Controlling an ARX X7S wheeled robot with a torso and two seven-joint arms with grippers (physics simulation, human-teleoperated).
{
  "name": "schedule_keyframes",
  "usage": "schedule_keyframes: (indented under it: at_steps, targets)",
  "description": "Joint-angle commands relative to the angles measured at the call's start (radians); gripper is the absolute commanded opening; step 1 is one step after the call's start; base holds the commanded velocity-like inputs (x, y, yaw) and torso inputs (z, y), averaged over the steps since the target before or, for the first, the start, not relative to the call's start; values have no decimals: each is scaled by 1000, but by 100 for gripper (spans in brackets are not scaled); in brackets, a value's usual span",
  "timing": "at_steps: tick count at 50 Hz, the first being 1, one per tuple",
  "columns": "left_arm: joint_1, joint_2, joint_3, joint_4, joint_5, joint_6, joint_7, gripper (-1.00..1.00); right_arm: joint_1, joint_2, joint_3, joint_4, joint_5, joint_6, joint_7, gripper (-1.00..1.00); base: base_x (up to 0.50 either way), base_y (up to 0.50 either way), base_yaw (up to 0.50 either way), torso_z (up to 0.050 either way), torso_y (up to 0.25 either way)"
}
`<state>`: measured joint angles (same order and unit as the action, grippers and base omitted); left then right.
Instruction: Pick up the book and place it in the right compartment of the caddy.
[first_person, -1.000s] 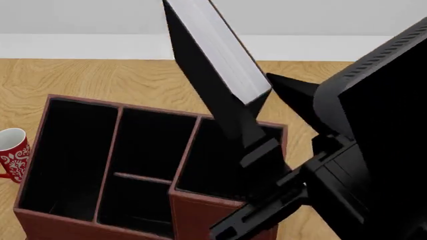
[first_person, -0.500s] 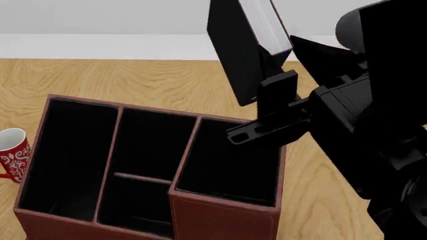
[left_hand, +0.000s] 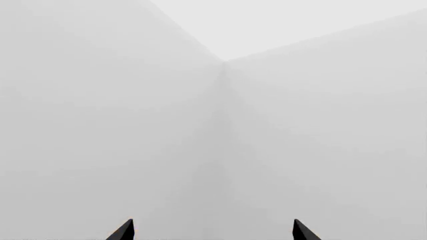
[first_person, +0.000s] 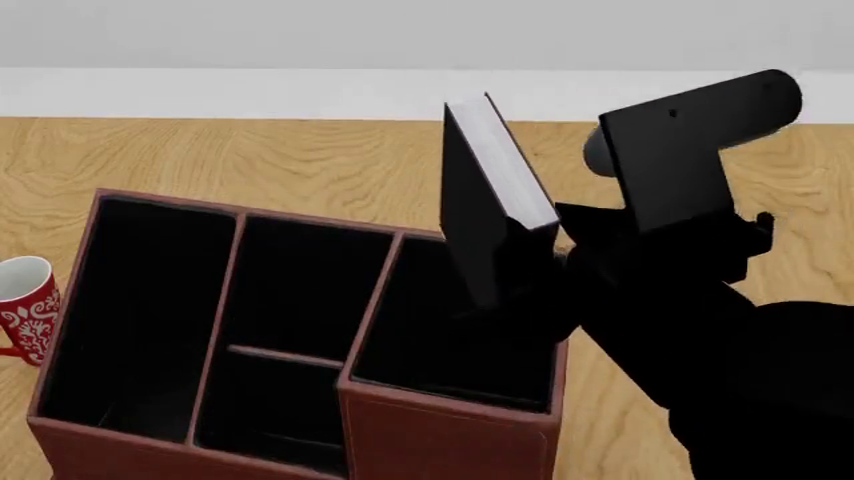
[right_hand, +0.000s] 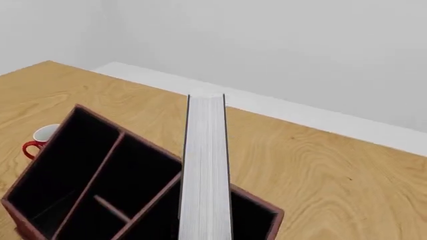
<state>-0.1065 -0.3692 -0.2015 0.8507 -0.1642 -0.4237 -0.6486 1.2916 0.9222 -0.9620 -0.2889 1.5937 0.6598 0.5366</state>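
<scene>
The black book with white page edges stands nearly upright, its lower end at the mouth of the right compartment of the reddish-brown caddy. My right gripper is shut on the book's lower part; its fingers merge with the dark cover. In the right wrist view the book's white page edges run over the caddy, with the right compartment under them. My left gripper is open and empty and faces a blank grey wall; it is out of the head view.
A red and white mug stands on the wooden table left of the caddy; it also shows in the right wrist view. The caddy's other three sections are black-lined and hold nothing. A white wall lies behind the table.
The right arm has come down and the book with it, from high and tilted above the caddy to nearly upright with its lower end at the right compartment's mouth.
</scene>
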Motion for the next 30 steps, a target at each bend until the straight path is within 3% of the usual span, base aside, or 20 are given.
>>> schedule_keyframes:
  at_steps: [1,21,22,30]
  targets:
    - [10,-2,0,6,-6,-5,0,100,-24,-24,6,51,-68,14,-29,-100,0,0,0,0,0]
    - [37,-4,-14,11,-18,-1,-2,100,-72,-35,-5,62,-94,-19,-55,-100,0,0,0,0,2]
    - [37,-3,-14,11,-17,0,-3,100,-74,-34,-3,58,-98,-26,-61,100,0,0,0,0,0]
    - [36,-4,-4,12,-15,-2,-5,100,-76,-25,2,44,-100,-31,-56,100,0,0,0,0,0]
